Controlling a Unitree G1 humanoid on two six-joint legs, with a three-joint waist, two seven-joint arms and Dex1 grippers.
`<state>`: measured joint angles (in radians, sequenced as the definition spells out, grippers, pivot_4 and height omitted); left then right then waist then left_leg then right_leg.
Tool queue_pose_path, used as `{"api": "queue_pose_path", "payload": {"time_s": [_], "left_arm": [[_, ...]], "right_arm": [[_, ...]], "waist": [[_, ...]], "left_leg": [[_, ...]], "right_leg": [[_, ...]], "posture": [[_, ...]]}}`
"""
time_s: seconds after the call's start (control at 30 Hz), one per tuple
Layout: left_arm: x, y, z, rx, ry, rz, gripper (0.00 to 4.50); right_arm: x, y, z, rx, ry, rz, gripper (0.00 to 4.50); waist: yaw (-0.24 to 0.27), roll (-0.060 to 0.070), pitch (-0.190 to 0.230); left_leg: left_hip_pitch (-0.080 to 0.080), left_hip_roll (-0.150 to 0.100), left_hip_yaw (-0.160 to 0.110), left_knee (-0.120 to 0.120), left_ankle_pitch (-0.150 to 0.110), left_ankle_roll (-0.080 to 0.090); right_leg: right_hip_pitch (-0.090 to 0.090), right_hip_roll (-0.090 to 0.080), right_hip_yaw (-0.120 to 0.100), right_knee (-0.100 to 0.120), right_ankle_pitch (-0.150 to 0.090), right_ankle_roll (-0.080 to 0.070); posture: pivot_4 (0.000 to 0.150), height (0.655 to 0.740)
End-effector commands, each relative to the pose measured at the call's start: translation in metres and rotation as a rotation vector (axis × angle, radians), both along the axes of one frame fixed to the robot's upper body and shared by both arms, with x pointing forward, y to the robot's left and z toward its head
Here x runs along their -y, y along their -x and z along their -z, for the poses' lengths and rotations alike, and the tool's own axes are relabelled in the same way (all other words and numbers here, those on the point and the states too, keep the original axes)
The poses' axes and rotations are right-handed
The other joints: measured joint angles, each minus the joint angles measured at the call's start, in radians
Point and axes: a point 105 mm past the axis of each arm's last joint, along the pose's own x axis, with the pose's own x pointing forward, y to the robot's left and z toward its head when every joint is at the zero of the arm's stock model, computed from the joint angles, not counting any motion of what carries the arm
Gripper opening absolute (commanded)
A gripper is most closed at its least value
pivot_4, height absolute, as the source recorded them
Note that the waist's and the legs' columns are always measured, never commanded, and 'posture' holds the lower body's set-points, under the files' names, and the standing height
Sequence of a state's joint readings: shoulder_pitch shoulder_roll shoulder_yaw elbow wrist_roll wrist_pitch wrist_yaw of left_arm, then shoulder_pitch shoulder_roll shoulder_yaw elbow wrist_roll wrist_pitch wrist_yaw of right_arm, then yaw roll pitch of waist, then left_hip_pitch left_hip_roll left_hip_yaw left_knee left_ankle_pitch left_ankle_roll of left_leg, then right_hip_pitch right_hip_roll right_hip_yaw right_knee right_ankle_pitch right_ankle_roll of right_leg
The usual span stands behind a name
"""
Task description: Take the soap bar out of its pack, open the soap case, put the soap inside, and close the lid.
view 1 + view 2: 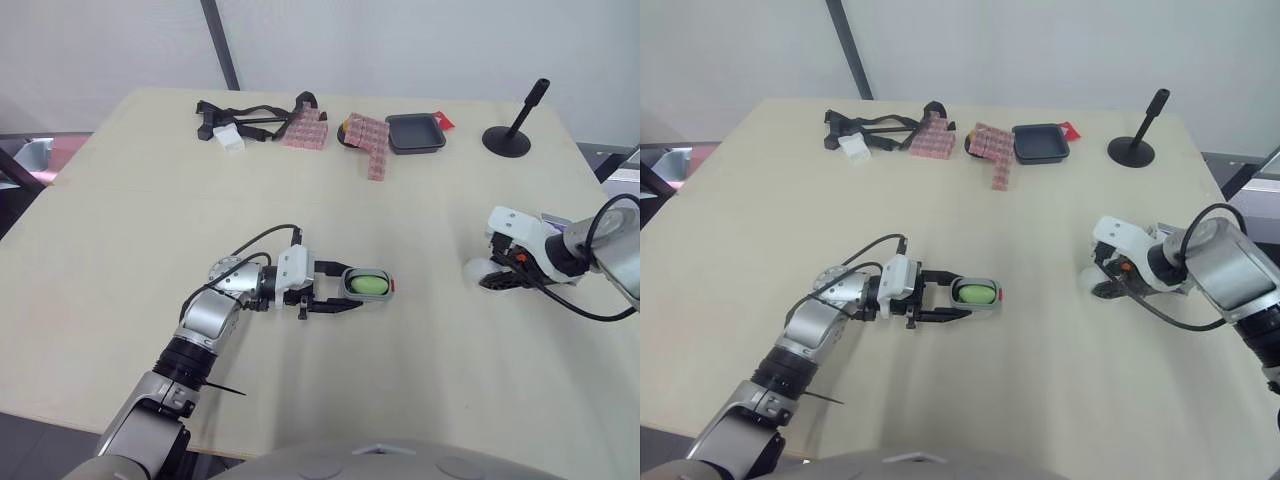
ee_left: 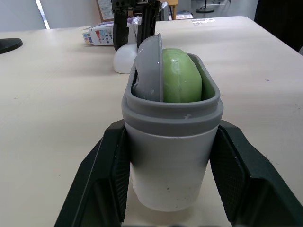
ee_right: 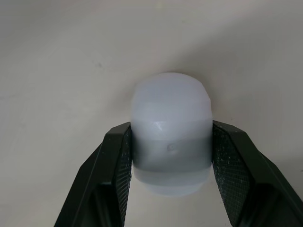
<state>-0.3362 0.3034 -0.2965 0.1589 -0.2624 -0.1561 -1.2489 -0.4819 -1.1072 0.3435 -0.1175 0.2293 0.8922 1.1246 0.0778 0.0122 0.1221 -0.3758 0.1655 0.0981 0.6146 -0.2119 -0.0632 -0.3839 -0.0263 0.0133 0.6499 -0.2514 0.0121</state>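
While left fingers point(image 2: 108, 176) clamp the soap case point(image 2: 170, 156) — green soap point(image 2: 182, 80) inside — right fingers point(image 3: 113, 182) grip the lid point(image 3: 171, 137).

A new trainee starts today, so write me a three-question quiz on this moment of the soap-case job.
1. True or false: the green soap lies inside the grey case.
2. Which end effector grips the white lid on the table? A) left B) right C) neither
3. Fill in: the left end effector is shut on the ____.

Key:
1. True.
2. B, the right end effector.
3. Grey case.
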Motion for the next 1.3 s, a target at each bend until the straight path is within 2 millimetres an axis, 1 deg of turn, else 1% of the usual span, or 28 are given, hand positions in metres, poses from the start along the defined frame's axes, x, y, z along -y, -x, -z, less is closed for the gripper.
{"api": "queue_pose_path", "payload": {"time_s": [0.03,0.07,0.13,0.2,0.27,0.33,0.5,0.73,0.93,1.17,1.3], "left_arm": [[0.002,0.001,0.000,0.014,-0.011,0.006,1.90],[0.002,0.001,0.000,0.014,-0.010,0.006,1.90],[0.002,0.000,-0.001,0.015,-0.008,0.003,1.90],[0.004,-0.002,-0.002,0.019,-0.004,-0.001,1.90],[0.005,-0.003,-0.002,0.022,0.000,-0.004,1.90],[0.007,-0.004,-0.002,0.024,0.003,-0.005,1.90],[0.012,-0.007,-0.002,0.031,0.007,-0.011,1.90],[0.018,-0.008,-0.002,0.034,0.017,-0.009,1.90],[0.019,-0.009,-0.001,0.029,0.023,-0.022,1.90],[0.019,-0.010,0.000,0.027,0.023,-0.032,1.90],[0.019,-0.011,-0.002,0.029,0.028,-0.037,1.90]], "right_arm": [[-0.014,-0.005,-0.034,0.105,-0.013,-0.101,1.93],[-0.018,-0.004,-0.038,0.112,-0.020,-0.125,1.93],[-0.033,0.000,-0.052,0.121,-0.054,-0.193,1.93],[-0.053,0.007,-0.069,0.138,-0.071,-0.288,1.93],[-0.074,0.016,-0.081,0.146,-0.088,-0.383,1.93],[-0.092,0.024,-0.086,0.146,-0.110,-0.461,1.93],[-0.119,0.033,-0.087,0.138,-0.135,-0.563,1.93],[-0.138,0.028,-0.089,0.159,-0.128,-0.608,1.93],[-0.155,0.032,-0.094,0.153,-0.154,-0.647,1.93],[-0.162,0.035,-0.091,0.122,-0.149,-0.660,1.93],[-0.158,0.035,-0.081,0.086,-0.124,-0.642,1.93]], "waist": [[-0.002,0.000,0.000],[-0.002,0.000,0.000],[-0.002,0.000,0.000],[-0.001,0.000,0.000],[0.000,0.000,0.000],[0.001,0.000,0.000],[0.004,0.000,0.000],[0.002,0.000,0.000],[0.003,-0.001,0.000],[0.003,-0.001,0.000],[0.003,-0.001,0.000]], "left_leg": [[0.000,0.000,0.000,0.000,0.000,0.000],[0.000,0.000,0.000,0.000,0.000,0.000],[0.000,0.000,0.001,0.000,0.000,0.000],[0.000,0.000,0.001,0.000,0.000,0.000],[0.001,0.000,0.001,0.000,0.000,0.000],[0.001,0.000,0.001,0.000,0.000,0.000],[0.000,0.000,0.001,0.001,0.000,0.000],[0.000,0.000,0.001,0.001,0.002,-0.004],[0.000,0.000,0.001,0.001,0.003,-0.007],[0.000,0.000,0.000,0.001,0.003,-0.009],[0.000,0.000,0.000,0.001,0.003,-0.009]], "right_leg": [[0.000,0.000,0.000,0.000,0.000,0.000],[0.000,0.000,0.000,0.000,0.000,0.000],[0.000,0.000,0.001,0.001,0.000,0.000],[0.000,0.000,0.001,0.001,0.000,0.000],[-0.001,0.000,0.001,0.001,0.000,0.000],[-0.001,0.000,0.001,0.001,0.000,0.000],[-0.001,0.000,0.001,0.001,0.000,0.000],[-0.001,0.000,0.001,0.002,0.000,0.000],[-0.001,0.000,0.001,0.002,0.000,0.000],[-0.001,0.001,0.001,0.002,0.000,0.001],[-0.001,0.001,0.001,0.002,0.000,0.001]], "posture": [[0.150,0.7400],[0.150,0.7400],[0.150,0.7400],[0.150,0.7400],[0.150,0.7400],[0.150,0.7400],[0.150,0.7400],[0.150,0.7400],[0.150,0.7400],[0.150,0.7400],[0.150,0.7400]]}}
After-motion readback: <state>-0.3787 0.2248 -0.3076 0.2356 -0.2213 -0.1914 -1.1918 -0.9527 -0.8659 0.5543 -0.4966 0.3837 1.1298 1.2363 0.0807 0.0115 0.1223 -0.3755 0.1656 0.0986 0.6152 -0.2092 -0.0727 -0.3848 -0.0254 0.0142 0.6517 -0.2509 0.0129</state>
